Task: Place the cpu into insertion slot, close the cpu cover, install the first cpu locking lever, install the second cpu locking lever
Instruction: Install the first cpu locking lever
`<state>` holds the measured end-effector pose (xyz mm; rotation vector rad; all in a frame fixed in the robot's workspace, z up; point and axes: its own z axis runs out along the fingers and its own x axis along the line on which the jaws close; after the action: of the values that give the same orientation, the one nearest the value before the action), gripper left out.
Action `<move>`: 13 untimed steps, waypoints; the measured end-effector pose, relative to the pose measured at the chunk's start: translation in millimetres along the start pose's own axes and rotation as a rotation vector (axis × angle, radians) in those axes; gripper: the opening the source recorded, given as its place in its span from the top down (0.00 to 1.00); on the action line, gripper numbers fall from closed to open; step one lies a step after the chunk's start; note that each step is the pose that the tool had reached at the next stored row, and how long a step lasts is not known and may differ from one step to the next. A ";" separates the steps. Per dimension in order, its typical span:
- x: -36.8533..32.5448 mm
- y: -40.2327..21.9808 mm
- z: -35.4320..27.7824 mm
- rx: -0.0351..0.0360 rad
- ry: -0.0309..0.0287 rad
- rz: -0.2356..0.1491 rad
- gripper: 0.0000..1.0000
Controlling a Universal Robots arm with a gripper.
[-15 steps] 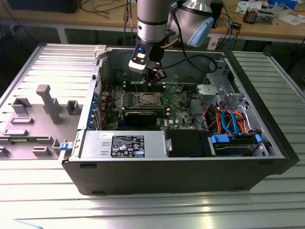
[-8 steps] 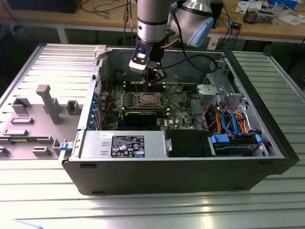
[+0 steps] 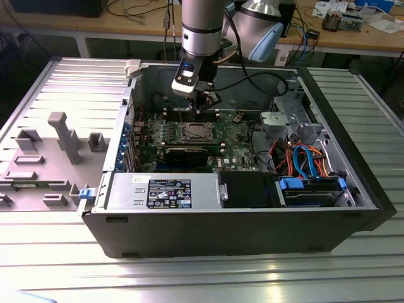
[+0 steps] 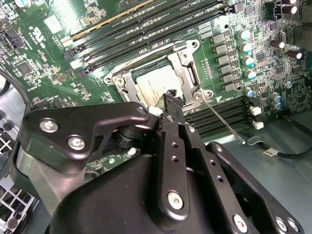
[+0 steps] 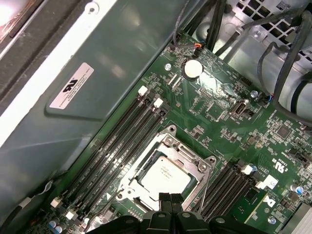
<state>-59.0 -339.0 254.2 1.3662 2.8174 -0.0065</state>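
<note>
The cpu (image 5: 165, 174) lies flat in its socket on the green board, its silver top showing through the window of the cpu cover (image 5: 171, 143). The cover (image 4: 181, 61) lies down around the chip (image 4: 153, 82). A thin metal locking lever (image 4: 225, 123) slants out from one socket corner over the memory slots; a second lever (image 5: 204, 187) runs beside the socket. My gripper (image 5: 170, 199) hovers just above the socket's edge, fingers together with nothing between them. In the exterior view the gripper (image 3: 206, 106) hangs over the board just behind the socket (image 3: 193, 131).
The open computer case (image 3: 113, 189) walls in the board. Memory slots (image 5: 117, 141) flank the socket. A round coin battery (image 5: 191, 69) sits further off. Orange and blue cables (image 3: 303, 158) fill the exterior view's right. A grey fixture (image 3: 63, 136) stands outside the case.
</note>
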 end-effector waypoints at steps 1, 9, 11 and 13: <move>0.0 0.0 0.0 0.0000 0.0000 -0.002 0.89; 0.0 0.0 0.0 -0.0003 0.0000 -0.027 0.89; 0.0 0.0 0.0 -0.0004 0.0000 -0.031 0.89; 0.0 0.0 0.0 -0.0009 0.0007 -0.038 0.89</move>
<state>-59.0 -339.0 254.2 1.3122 2.8433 -0.0050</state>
